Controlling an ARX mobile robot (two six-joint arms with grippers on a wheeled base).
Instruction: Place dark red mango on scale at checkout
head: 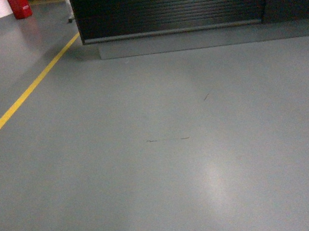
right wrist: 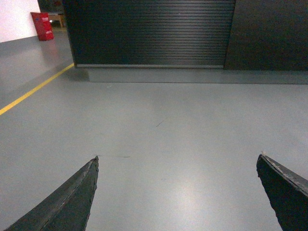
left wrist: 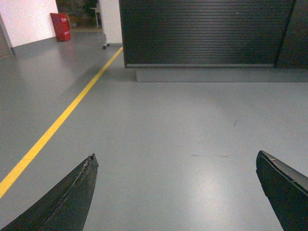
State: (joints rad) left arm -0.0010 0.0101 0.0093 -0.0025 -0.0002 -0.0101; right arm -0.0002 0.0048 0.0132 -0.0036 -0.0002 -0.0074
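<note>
Grey floor [head: 150,167] spreads out ahead of me, smooth and faintly glossy, with a pale patch of reflected light and a couple of thin dark scuff marks [head: 168,140] near the middle of my head view. Along the left runs a yellow line [head: 24,97], slanting away toward the far wall, where a red object [head: 19,6] stands against a white wall (too far and too cropped for me to say what it is).

Straight ahead stands the checkout [head: 171,4]; I see only its horizontally ribbed black front, resting on a grey plinth, with a plain dark panel at its right end. Its top lies above the edge of every view, so I cannot see the scale or the dark red mango anywhere.

My left gripper [left wrist: 175,192] is spread wide, its two dark fingers [left wrist: 72,195] poking in at the bottom corners of the left wrist view with nothing but bare floor between them. My right gripper [right wrist: 178,192] is the same: fingers [right wrist: 72,197] far apart, gripping nothing, hanging above the floor and facing the ribbed front.
</note>
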